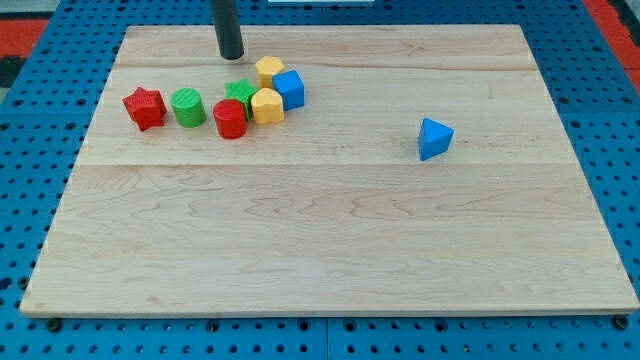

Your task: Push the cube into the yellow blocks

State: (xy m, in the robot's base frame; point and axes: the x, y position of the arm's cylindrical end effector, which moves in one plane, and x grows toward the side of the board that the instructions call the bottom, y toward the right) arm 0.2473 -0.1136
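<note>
Eight blocks sit on the counter (330, 250). Two are red (144, 107) (230, 119), two green (187, 106) (240, 93). Two are yellow (269, 70) (266, 105), two blue (290, 89) (434, 138).

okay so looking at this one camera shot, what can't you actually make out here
- Camera view: green star block is partly hidden by the red cylinder and yellow blocks.
- Whether the blue cube touches those yellow blocks: too close to tell.
- My rod is cut off by the view's top; only my tip shows, above the cluster.

Blue cube (290, 89), yellow blocks (267, 104), pale wood board (330, 230), possibly pinstriped
</note>
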